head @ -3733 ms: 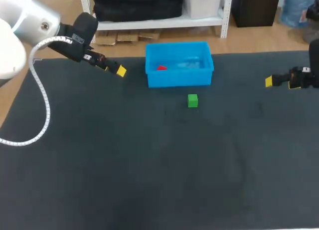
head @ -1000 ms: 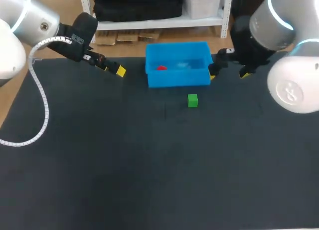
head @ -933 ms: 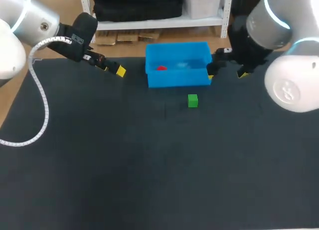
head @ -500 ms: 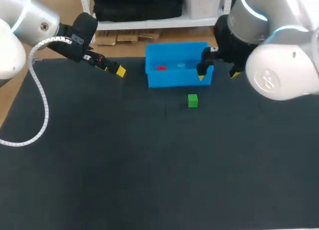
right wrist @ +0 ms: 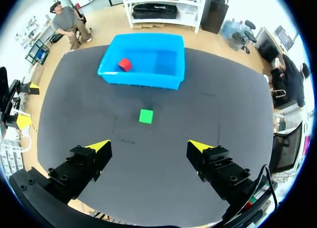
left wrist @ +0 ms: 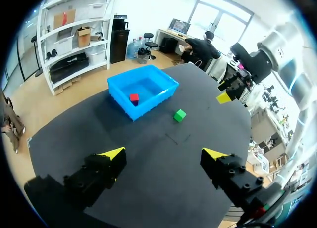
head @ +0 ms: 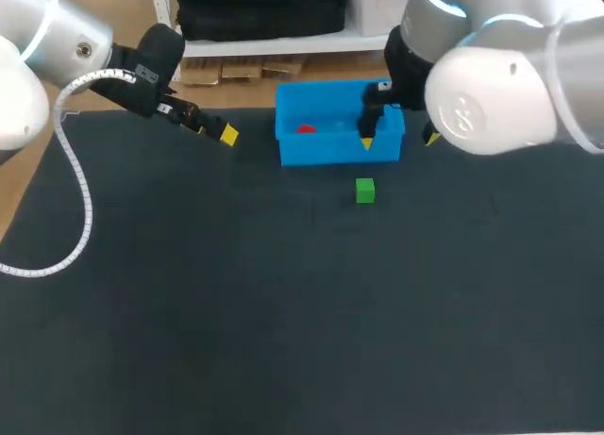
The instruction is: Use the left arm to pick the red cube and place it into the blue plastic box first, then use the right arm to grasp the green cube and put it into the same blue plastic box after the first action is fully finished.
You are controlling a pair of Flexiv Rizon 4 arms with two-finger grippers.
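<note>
The green cube [head: 365, 191] lies on the table [head: 283, 312] just before the box [head: 335, 150], in plain view ahead of the right pincer [right wrist: 148, 146], whose fingers stand apart, empty. The red cube [head: 306, 128] sits in the box's left end; the box's long axis runs across the table. The left pincer [left wrist: 163, 153], also apart, hangs well left.

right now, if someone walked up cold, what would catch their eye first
The bright blue plastic box at the far middle of the dark table, with the red cube already inside near its left end. Then the green cube, alone on the table just in front of the box. The bulky white right arm looms over the box's right end, its right gripper open with the green cube ahead of it.
</note>
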